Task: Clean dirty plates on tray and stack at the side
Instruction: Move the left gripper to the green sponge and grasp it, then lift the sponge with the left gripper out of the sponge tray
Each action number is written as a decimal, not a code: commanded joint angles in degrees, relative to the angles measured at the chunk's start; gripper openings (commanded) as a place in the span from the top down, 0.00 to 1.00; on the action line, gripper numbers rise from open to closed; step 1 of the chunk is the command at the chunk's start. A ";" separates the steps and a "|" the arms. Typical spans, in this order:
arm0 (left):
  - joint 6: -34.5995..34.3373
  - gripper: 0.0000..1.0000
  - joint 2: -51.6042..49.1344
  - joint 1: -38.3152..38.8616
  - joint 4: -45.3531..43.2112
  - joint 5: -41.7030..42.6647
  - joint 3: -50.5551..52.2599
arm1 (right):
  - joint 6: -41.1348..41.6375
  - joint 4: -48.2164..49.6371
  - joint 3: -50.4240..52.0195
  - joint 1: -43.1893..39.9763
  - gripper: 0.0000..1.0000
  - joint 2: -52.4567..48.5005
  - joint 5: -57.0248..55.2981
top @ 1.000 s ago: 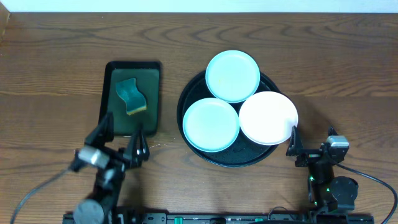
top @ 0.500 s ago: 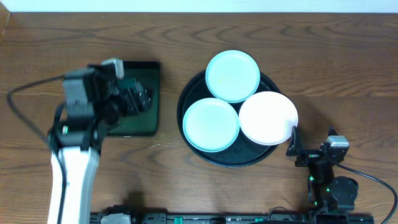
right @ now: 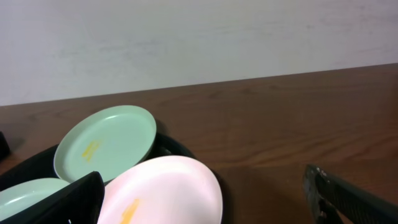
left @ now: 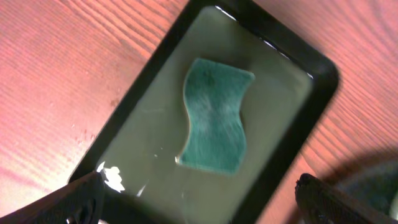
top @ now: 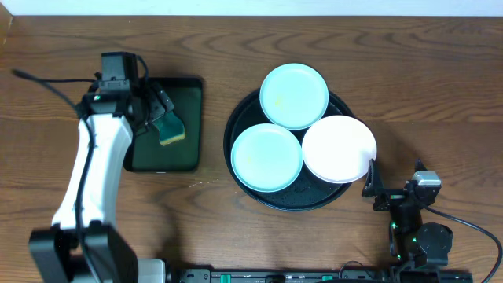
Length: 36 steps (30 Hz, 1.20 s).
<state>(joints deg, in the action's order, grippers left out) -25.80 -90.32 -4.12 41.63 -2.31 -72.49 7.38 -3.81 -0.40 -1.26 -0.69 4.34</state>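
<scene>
Three plates lie on the round black tray (top: 244, 119): a mint-blue plate (top: 294, 95) at the back, a mint-blue plate (top: 266, 156) at the front left, and a white plate (top: 339, 148) at the right. In the right wrist view the white plate (right: 165, 190) and the back plate (right: 106, 140) carry yellow smears. My left gripper (top: 156, 112) is open and empty above the green sponge (top: 167, 121), which also shows in the left wrist view (left: 214, 116). My right gripper (top: 376, 189) is open and empty, just right of the tray.
The sponge lies in a small rectangular black tray (top: 185, 145) left of the round tray; it also shows in the left wrist view (left: 155, 162) with wet glints. A pale wall (right: 186, 43) stands behind the wooden table.
My left arm has swung from the table's front edge out to the rectangular tray and now hangs over the sponge. The right arm and the plates have not moved.
</scene>
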 commanded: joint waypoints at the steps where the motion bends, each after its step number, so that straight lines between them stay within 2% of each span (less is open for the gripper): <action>1: -1.60 0.02 -4.28 -0.09 -1.97 -2.49 -0.87 | -0.37 -0.22 0.09 0.22 0.01 0.31 0.00; 6: -0.94 0.02 -11.37 -0.09 -5.84 3.91 -0.87 | -0.37 -0.22 0.09 0.22 0.01 0.31 0.00; 14: 5.90 0.03 -18.08 -0.09 -7.48 4.48 -0.87 | -0.37 -0.22 0.09 0.22 0.01 0.31 0.00; 28: 7.17 0.08 -23.91 -0.15 -10.67 4.83 -0.85 | -0.37 -0.22 0.09 0.22 0.01 0.31 0.00; 30: 7.15 0.14 -24.39 -0.33 -11.08 4.85 -0.85 | -0.37 -0.22 0.09 0.22 0.01 0.31 0.00; 32: 7.15 0.27 -24.44 -0.39 -11.63 4.81 -0.87 | -0.37 -0.22 0.09 0.22 0.01 0.31 0.00; 36: 7.13 0.74 -24.41 -0.44 -12.70 4.81 -0.87 | -0.37 -0.22 0.09 0.22 0.01 0.31 0.00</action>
<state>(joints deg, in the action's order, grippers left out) -19.40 -113.69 -4.14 29.30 2.59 -72.79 7.38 -3.79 -0.40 -1.26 -0.69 4.34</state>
